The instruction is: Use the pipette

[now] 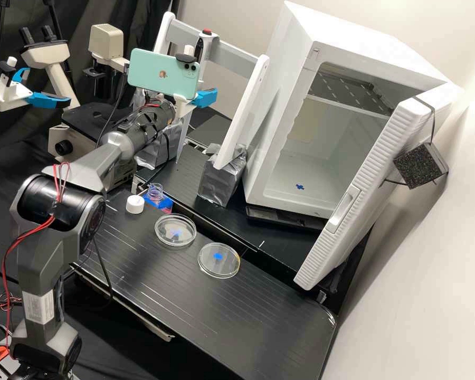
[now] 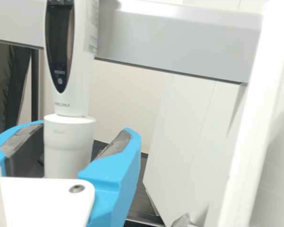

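In the high view, the gripper (image 1: 205, 98) is at the rack behind the bench, with one blue finger showing beside a mint-green phone. The white pipette (image 1: 208, 45), red on top, hangs upright from the rack's grey bar just behind the phone. In the wrist view, the gripper (image 2: 81, 130) is closed, its two fingers on either side of the lower barrel of the pipette (image 2: 69, 142). The pipette's tip end is hidden. On the bench are an uncapped bottle (image 1: 155, 193) with pink liquid, its white cap (image 1: 134, 204) and two round clear dishes (image 1: 175, 236), (image 1: 219, 260).
White rack posts (image 1: 244, 111) stand on foil-wrapped blocks (image 1: 221, 177). To their right is a white incubator (image 1: 295, 31), its door (image 1: 364, 179) swung open. A microscope (image 1: 84, 119) and a second arm's gripper (image 1: 42, 99) are at the left.
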You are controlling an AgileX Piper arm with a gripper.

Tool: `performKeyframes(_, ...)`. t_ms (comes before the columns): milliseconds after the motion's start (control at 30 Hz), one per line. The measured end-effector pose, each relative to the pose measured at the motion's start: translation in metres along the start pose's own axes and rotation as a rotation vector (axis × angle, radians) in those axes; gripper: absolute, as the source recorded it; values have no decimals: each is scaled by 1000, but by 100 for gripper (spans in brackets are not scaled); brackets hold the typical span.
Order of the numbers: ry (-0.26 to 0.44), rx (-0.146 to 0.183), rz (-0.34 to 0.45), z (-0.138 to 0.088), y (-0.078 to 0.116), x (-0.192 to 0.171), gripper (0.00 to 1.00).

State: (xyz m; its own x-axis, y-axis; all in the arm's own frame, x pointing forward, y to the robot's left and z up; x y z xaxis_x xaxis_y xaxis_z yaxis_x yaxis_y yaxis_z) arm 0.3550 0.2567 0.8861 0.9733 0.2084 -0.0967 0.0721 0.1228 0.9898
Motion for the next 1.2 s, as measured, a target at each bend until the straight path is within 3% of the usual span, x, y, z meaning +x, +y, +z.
performKeyframes(100,-2,24,2,1,1,-2,0)
performKeyframes(533,-2,20,1,1,1,-3,0)
performKeyframes(633,-5,33,1,1,1,-3,0)
performKeyframes(900,-5,33,1,1,1,-3,0)
performKeyframes(1000,-4,10,2,1,2,-4,0)
performKeyframes(1067,-2,12,-1,0,1,-4,0)
performKeyframes(1200,4,45,-14,-6,1,-8,0)
